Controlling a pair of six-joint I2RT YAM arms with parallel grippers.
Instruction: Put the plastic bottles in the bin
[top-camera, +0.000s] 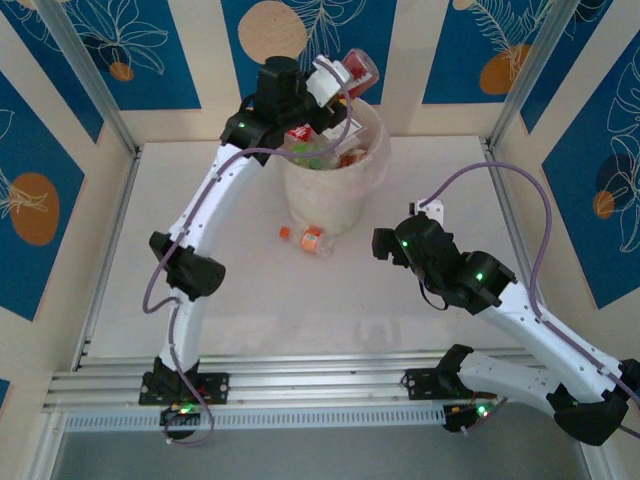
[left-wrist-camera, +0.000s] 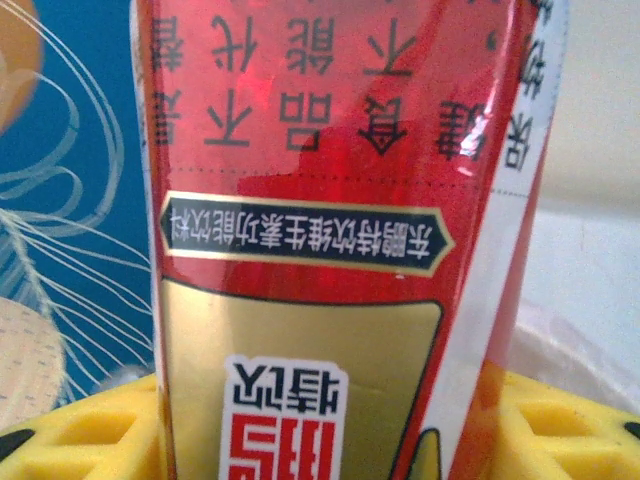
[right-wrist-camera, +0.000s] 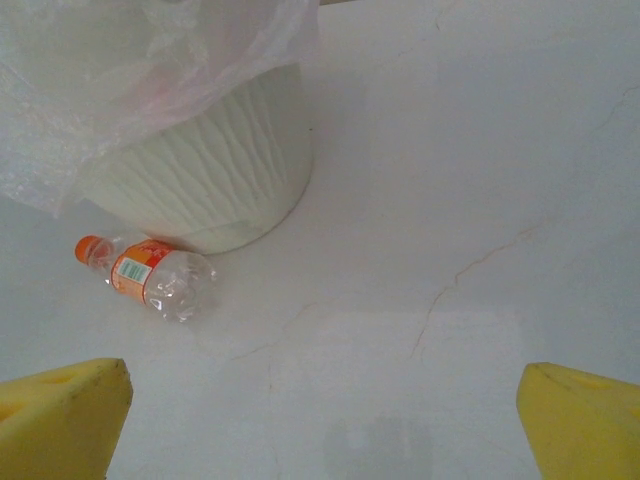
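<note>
Left tool (top-camera: 335, 82): opening around the red-labelled bottle (left-wrist-camera: 330, 150), which it is letting go above the bin's mouth. In the left wrist view the label stands between the yellow pads (left-wrist-camera: 80, 430). They seem to be easing off it, though the view is too close to be sure.
Right tool (right-wrist-camera: 320, 425): spread wide with nothing between its fingers, well above the table (top-camera: 250, 300) and facing the bin.
Bin (top-camera: 330, 195): upright at the middle of the table, with the clear liner (right-wrist-camera: 150, 60) draped over its rim. Several bottles (top-camera: 320, 150) already lie inside.
Orange-capped bottle (right-wrist-camera: 150, 275): lies on its side on the table against the foot of the bin, cap pointing away from the right tool.
Weight: probably very light, since the clear body looks empty.
Stiffness: thin walls that likely dent under a hard squeeze, so a moderate grip is enough.
Surface: smooth plastic and a glossy label, likely slippery, and the round body can roll when nudged.
Where to hold: across the labelled middle, fingers on either side of the long axis.
Risk: the bin wall leaves little room for a finger on that side.
</note>
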